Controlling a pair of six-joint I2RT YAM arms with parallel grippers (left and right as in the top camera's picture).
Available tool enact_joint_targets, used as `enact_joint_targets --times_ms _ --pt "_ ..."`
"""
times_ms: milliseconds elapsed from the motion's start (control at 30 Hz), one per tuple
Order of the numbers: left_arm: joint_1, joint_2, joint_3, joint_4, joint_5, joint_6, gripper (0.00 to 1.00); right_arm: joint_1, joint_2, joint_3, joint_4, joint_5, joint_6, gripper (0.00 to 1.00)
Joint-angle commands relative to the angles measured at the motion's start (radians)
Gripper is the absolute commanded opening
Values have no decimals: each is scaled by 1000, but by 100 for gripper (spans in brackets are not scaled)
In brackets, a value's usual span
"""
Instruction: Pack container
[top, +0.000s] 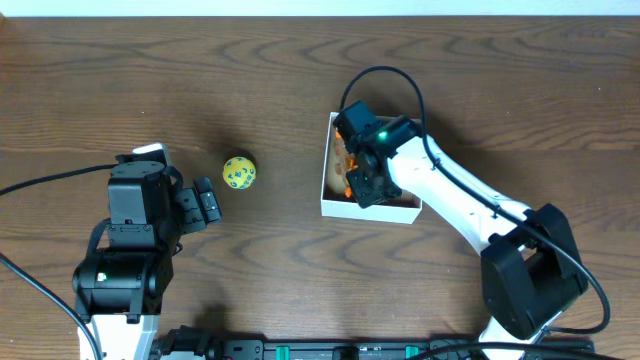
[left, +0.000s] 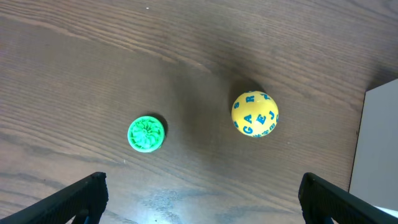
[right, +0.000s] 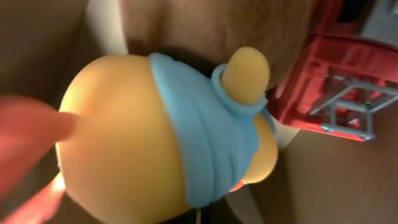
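On the left side of the table (top: 300, 60), the left arm's end effector (top: 207, 203) sits high over the dark wood. Its two fingers (left: 81, 199) are spread wide apart at the bottom corners of the left wrist view, with nothing between them. Just ahead of them a small round green toy (left: 147, 133) lies on the wood; the overhead view does not show it. To its right, apart from it, rests a yellow ball (top: 239, 172) printed with blue-green letters, and it is well clear of the box. Further right stands the container (top: 360, 210), a white low-walled box near the middle of the table, whose pale side shows at the right edge of the left wrist view. The right arm reaches in from the lower right, and its end effector (top: 358, 165) is down inside the container, over orange shapes by the left wall. The right wrist view is filled by a yellow-orange toy (right: 155, 137) wrapped in a light blue band, with a red and grey toy (right: 348, 74) behind it to the upper right. The right fingers are together.
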Motion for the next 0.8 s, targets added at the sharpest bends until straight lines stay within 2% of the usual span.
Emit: enact_joint_targets --times_ms 0,100,167,200,233,267,300,567,767 --pt "4 -1 15 1 -8 -10 98 18 15 6 -13 -8 -42 1" --pt "4 -1 15 1 -8 -10 98 13 15 6 3 -7 -42 4" --pt "4 -1 15 1 -8 -10 98 7 15 6 17 -8 -41 13" --pt "4 -1 15 0 -8 -10 98 4 15 6 23 -8 -38 27" --pt "4 -1 15 0 -8 -10 98 2 15 6 26 -8 -38 49" --pt "4 -1 15 0 -8 -9 98 -2 15 6 26 -7 -38 61" --pt "4 -1 15 0 -8 -10 98 -5 14 7 28 -7 -38 65" --pt "4 -1 15 0 -8 -9 98 -51 -115 96 23 65 -37 62" --pt "4 -1 15 -8 -8 -9 98 -215 -314 182 24 79 15 63"
